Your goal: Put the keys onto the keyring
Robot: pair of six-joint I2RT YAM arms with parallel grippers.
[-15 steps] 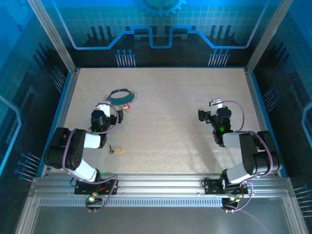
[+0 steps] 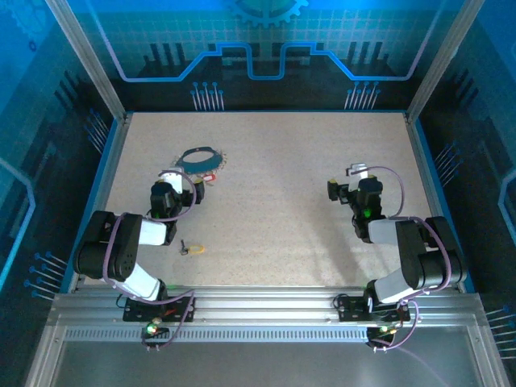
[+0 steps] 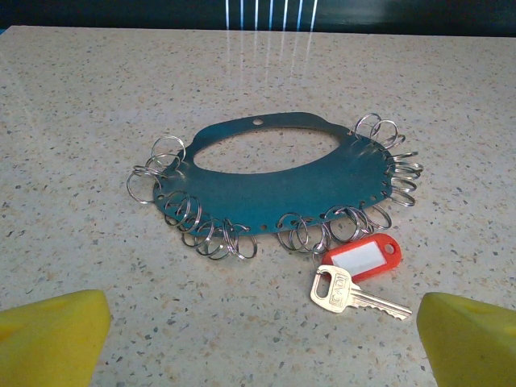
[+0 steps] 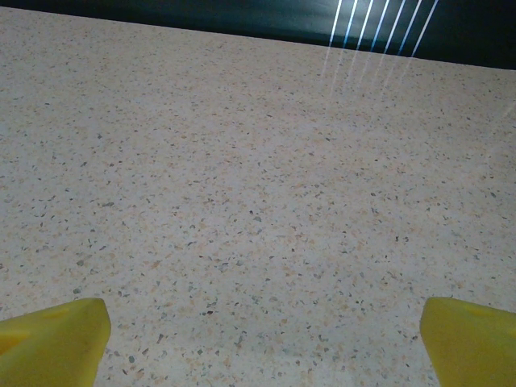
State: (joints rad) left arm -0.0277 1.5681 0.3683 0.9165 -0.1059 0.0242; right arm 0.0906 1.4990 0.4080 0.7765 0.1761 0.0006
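The keyring is a teal oval plate (image 3: 266,185) with several silver split rings (image 3: 214,234) along its rim, lying flat at the table's back left (image 2: 199,156). A brass key (image 3: 347,292) with a red tag (image 3: 363,258) rests on the table against the plate's near rim (image 2: 210,178). Whether it hangs on a ring I cannot tell. A second key with a yellow tag (image 2: 192,249) lies nearer the arm bases. My left gripper (image 3: 262,355) (image 2: 173,179) is open just short of the red-tagged key, holding nothing. My right gripper (image 4: 262,355) (image 2: 355,174) is open over bare table.
The speckled tabletop (image 2: 282,177) is bounded by blue side rails and a dark back wall (image 2: 258,81). Both arm bases sit on the metal rail at the near edge (image 2: 258,310).
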